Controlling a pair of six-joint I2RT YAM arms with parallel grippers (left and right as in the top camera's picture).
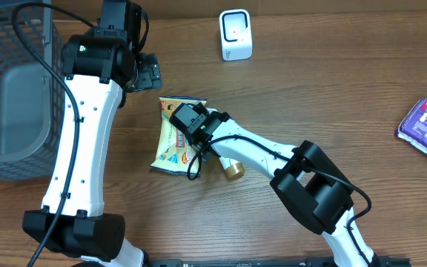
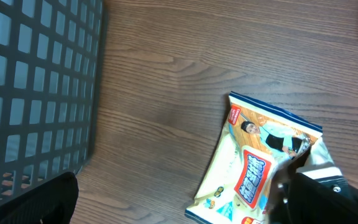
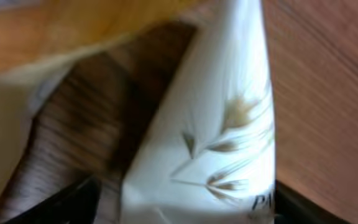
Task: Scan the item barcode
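While the packet is lying flat near the tabletop's middle, the right gripper is sitting over its right edge, jaws wide astride the white tube there, probably to pinch and lift it toward the scanner at the far edge. The left gripper is hovering wide and empty beside the basket.
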